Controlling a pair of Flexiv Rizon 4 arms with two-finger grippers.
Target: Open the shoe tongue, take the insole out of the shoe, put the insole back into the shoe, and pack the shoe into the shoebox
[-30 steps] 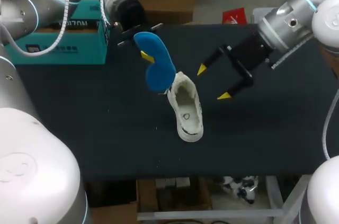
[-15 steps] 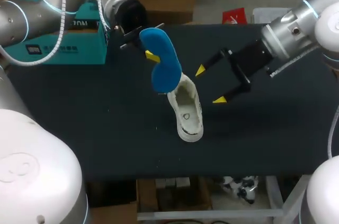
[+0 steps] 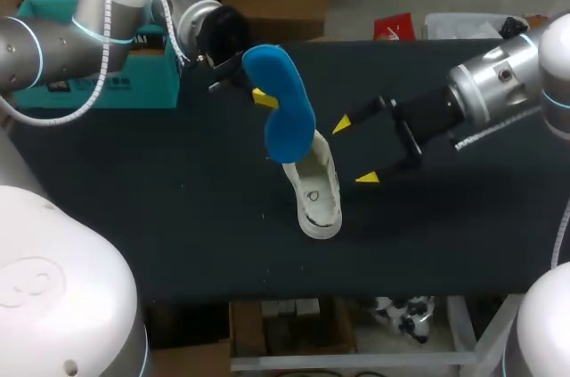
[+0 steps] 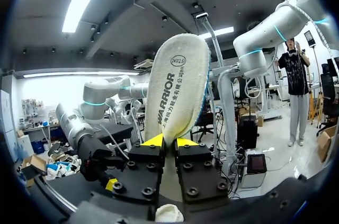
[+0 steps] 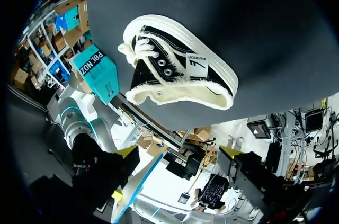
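Left gripper (image 3: 264, 99) is clamped on the middle edge of the blue insole (image 3: 281, 112). The insole's long axis slants down toward the shoe (image 3: 316, 194), lower end at the opening. Whether it touches the collar or hangs just above is hard to tell from overhead. The shoe sits mid-table (image 3: 160, 208), heel toward the robot. Right gripper (image 3: 354, 151) is spread wide and empty, just beside the shoe's right side. The shoebox (image 3: 134, 87) is well apart, far left.

Silver-grey left arm (image 3: 49, 38) and right arm (image 3: 499, 92), cyan-ringed joints, coiled white cable (image 3: 109, 16), black right hand (image 3: 354, 151), yellow fingertips (image 3: 341, 125).
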